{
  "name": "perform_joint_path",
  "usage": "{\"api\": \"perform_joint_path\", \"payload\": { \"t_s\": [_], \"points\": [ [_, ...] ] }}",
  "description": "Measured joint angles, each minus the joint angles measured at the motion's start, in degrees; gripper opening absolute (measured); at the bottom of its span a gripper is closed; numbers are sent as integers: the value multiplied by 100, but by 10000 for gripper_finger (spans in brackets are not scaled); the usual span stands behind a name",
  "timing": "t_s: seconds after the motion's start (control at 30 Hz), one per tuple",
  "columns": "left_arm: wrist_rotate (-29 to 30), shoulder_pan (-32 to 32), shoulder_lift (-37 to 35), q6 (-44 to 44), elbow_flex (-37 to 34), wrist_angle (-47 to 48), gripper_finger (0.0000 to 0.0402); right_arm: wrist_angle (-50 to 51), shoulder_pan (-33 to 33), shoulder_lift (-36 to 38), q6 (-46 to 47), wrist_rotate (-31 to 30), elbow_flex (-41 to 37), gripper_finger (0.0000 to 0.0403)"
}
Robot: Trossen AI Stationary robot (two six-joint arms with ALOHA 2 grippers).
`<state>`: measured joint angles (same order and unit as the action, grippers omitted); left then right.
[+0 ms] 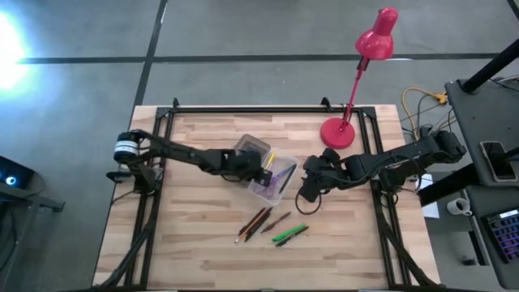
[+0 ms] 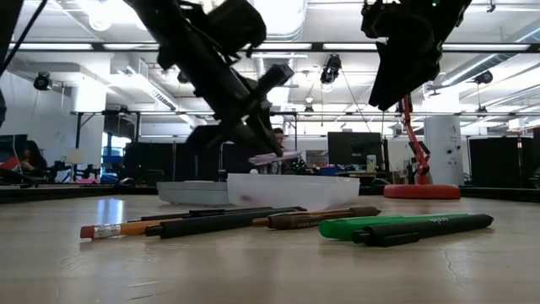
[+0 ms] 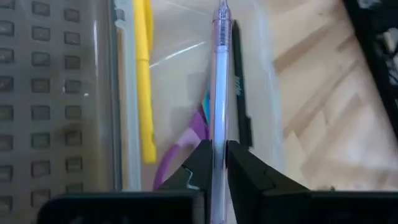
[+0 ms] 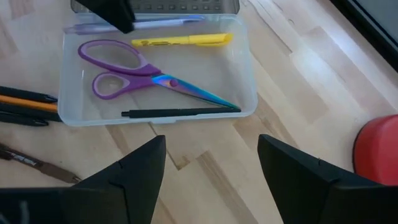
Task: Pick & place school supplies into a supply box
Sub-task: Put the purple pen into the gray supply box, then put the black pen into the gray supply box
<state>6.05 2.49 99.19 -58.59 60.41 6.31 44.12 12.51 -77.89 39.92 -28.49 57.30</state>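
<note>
**Ana:** Right now the left gripper (image 3: 214, 165) hangs over the supply box (image 4: 249, 93), fingers pinched on a pale lilac pen (image 3: 219, 93) that runs lengthwise along the tray.

**Ben:** And what's in there already?

**Ana:** A yellow highlighter (image 4: 181, 40), purple-handled scissors (image 4: 134, 76) and a black pen (image 4: 180, 112). The grey grid lid (image 3: 56, 93) lies open flat beside the tray.

**Ben:** So how to finish this well?

**Ana:** I'd say keep the pen parallel to the long walls, lower it until it's just above the scissors, then part the fingers. Let go too high and it could bounce over the low rim.

**Ben:** The other arm?

**Ana:** The right gripper (image 4: 211, 168) waits with its fingers spread wide, beside the box on the lamp side, near the red lamp base (image 1: 338, 132).

**Ben:** Still work left?

**Ana:** Plenty. Green pens (image 1: 289, 234), a brown one (image 1: 276, 222), plus the orange pencil and dark pens (image 1: 255, 223) lie on the table (image 1: 195, 251), some right next to the box.
</note>
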Motion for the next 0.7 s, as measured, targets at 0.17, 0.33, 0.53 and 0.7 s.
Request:
{"api": "perform_joint_path", "payload": {
  "t_s": [0.17,0.33,0.53,0.7],
  "points": [
    [-399,106,398,197,397,16,51,7,-2,0,-70,-2,0,247],
    [-547,37,538,305,725,329,68,34,-2,0,-205,-4,-9,247],
    [-431,-107,222,537,703,718,84,48,-2,0,-539,46,-11,247],
    [-574,-523,-151,729,696,1027,86,40,-1,0,-1272,689,-11,247]
  ]
}}
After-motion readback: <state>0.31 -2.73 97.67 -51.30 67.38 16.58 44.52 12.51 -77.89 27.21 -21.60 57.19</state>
